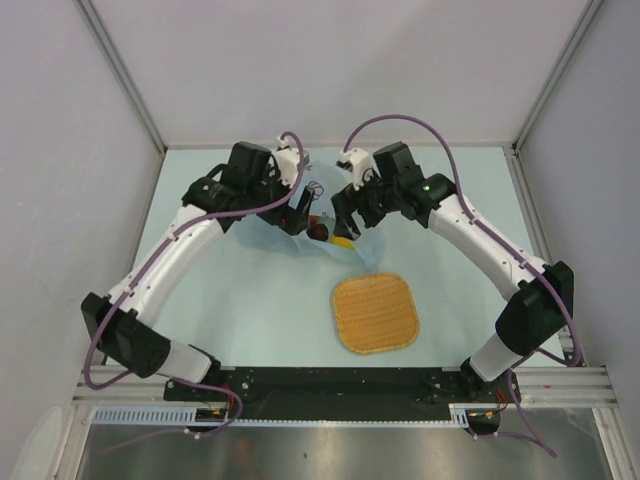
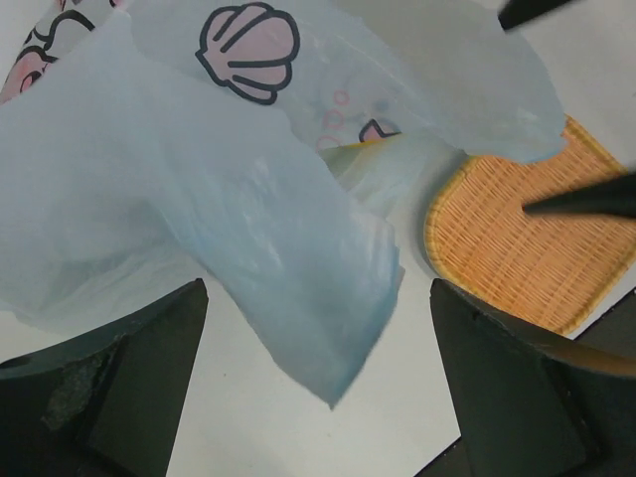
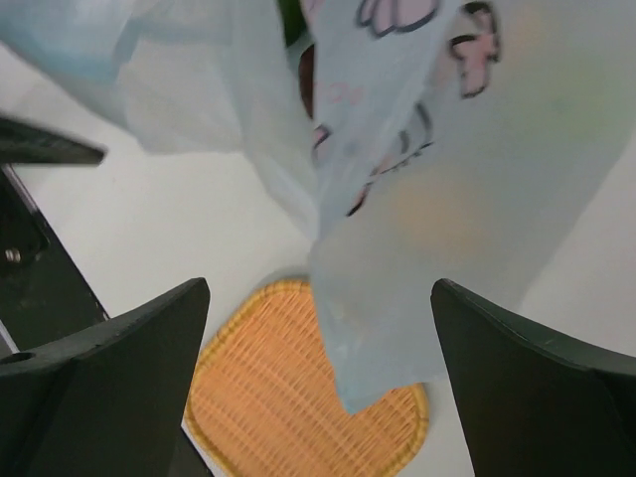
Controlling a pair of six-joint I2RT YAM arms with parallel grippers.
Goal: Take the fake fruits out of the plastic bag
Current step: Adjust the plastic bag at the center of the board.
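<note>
The light-blue plastic bag [image 1: 300, 238] lies crumpled on the table between my two grippers. At its mouth a dark red fruit [image 1: 320, 232] and a yellow one [image 1: 343, 243] show. My left gripper [image 1: 300, 215] stands open over the bag's left side; in the left wrist view a loose flap of the bag [image 2: 248, 229] hangs between the wide-apart fingers of that gripper [image 2: 318, 298], unpinched. My right gripper [image 1: 345, 215] is open over the right side. In the right wrist view the bag [image 3: 447, 189] droops between the spread fingers of this gripper [image 3: 320, 293], with the dark red fruit [image 3: 306, 79] inside.
An orange woven square tray [image 1: 375, 313] lies on the table nearer to the arm bases, also seen as the tray [image 2: 507, 248] in the left wrist view and the tray [image 3: 278, 397] in the right wrist view. Grey walls enclose the table on three sides.
</note>
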